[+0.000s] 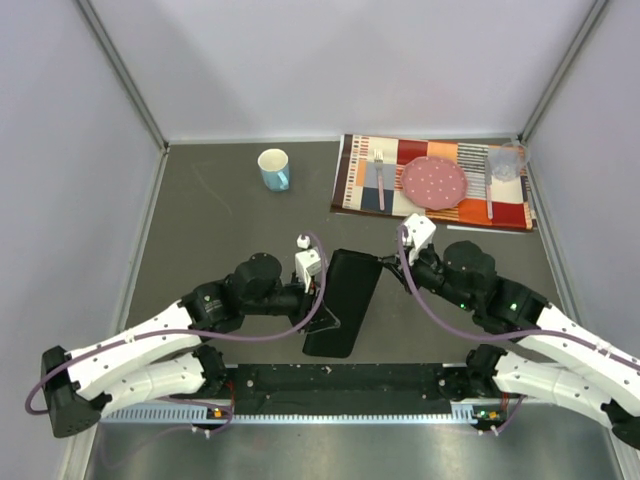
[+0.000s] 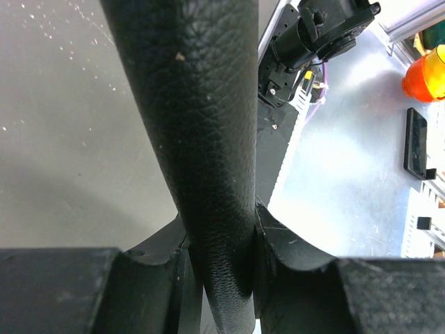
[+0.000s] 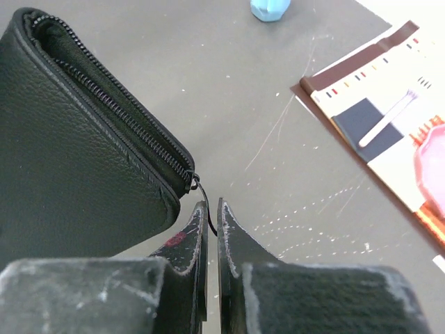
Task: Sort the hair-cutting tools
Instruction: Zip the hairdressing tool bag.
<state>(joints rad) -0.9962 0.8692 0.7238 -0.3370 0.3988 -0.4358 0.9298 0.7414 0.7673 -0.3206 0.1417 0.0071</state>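
Black leather case [image 1: 342, 300] is held up above mid-table. Left gripper [image 1: 318, 284] reaches in sideways, clamped across its long edge. Right gripper [image 3: 212, 212], fingers together, pinches the zip pull [image 3: 197, 184] at the far corner. Open grey table [image 1: 220, 230] lies either side. Hair-cutting tools are hidden from view.

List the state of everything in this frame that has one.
black zip case: zip open along the visible side, held by both arms.
left fingers: clamped on the case's edge.
right fingers: shut on the zipper pull at the case's corner.
blue mug: upright on the table.
pink plate: flat on the placemat, bare.
fork: lying on the placemat left of the plate.
clear cup: upright on the placemat.
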